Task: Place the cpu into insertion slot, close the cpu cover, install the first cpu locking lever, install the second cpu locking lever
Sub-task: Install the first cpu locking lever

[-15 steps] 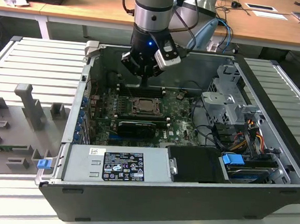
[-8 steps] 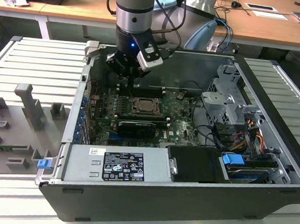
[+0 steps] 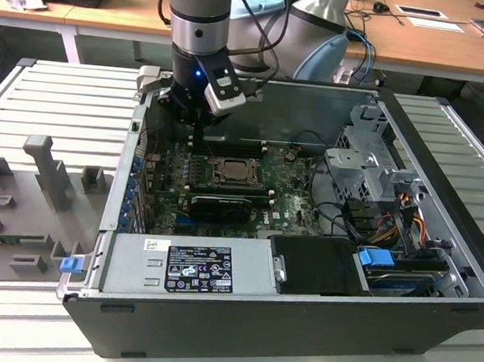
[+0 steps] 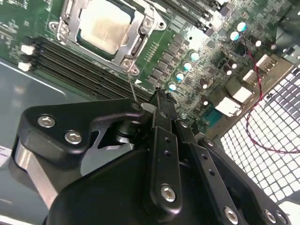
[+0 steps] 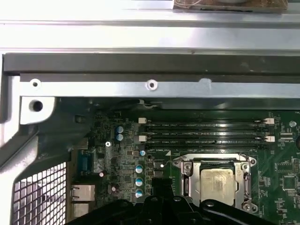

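The cpu (image 4: pixel 104 26) (image 5: pixel 218 180) lies flat in the insertion slot (image 3: pixel 230 173) on the green motherboard. Its pale metal top shows through the cut-out of the cpu cover (image 4: pixel 140 29) (image 5: pixel 186 180), which lies down flat over it. My gripper (image 3: pixel 197 134) (image 4: pixel 161 96) (image 5: pixel 157 190) hangs just above the board beside one corner of the slot, on the exterior view's left of it. Its fingers are shut together. A thin silver locking lever (image 4: pixel 131 86) rises from that corner toward the fingertips, and its end is hidden behind the gripper body.
The board sits inside an open computer case (image 3: pixel 438 247). Black memory slots (image 5: pixel 206 131) run beside the socket, a drive cage (image 3: pixel 369 170) with cables stands at the exterior view's right, and a power supply (image 3: pixel 189 265) sits in front. Capacitors (image 5: pixel 139 180) and rear ports (image 5: pixel 84 192) lie close by.
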`<action>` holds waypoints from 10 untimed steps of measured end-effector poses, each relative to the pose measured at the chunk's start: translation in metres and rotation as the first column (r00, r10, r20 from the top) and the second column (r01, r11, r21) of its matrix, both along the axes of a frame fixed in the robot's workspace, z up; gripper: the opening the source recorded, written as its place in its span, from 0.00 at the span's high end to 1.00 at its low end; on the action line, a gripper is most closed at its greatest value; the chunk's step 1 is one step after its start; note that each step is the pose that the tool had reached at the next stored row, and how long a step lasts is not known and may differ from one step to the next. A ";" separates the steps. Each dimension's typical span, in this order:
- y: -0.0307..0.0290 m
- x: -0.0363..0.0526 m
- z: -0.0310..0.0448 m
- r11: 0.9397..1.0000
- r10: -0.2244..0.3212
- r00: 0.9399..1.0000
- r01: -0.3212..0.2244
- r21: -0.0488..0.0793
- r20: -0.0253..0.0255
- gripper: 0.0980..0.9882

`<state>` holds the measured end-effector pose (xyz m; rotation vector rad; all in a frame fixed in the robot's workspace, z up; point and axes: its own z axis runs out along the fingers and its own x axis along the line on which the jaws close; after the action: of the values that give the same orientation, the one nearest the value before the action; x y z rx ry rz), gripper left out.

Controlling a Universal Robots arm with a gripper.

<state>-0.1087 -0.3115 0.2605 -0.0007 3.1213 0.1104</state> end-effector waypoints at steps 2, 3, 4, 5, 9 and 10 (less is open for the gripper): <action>0.0030 -0.0054 -0.0030 1.000 0.001 1.000 -0.001 0.000 0.000 0.99; 0.0053 -0.0065 -0.0038 1.000 0.001 1.000 -0.001 0.000 0.000 0.99; 0.0084 -0.0065 -0.0039 1.000 0.002 1.000 -0.002 0.000 0.000 0.99; 0.0123 -0.0065 -0.0040 1.000 0.002 1.000 -0.002 0.000 0.000 0.99; 0.0162 -0.0057 -0.0040 1.000 0.003 1.000 -0.003 0.000 0.000 0.99; 0.0163 -0.0049 -0.0040 1.000 0.003 1.000 -0.003 0.000 0.000 0.99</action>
<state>-0.1135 -0.2952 0.2565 -0.0047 3.1217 0.1105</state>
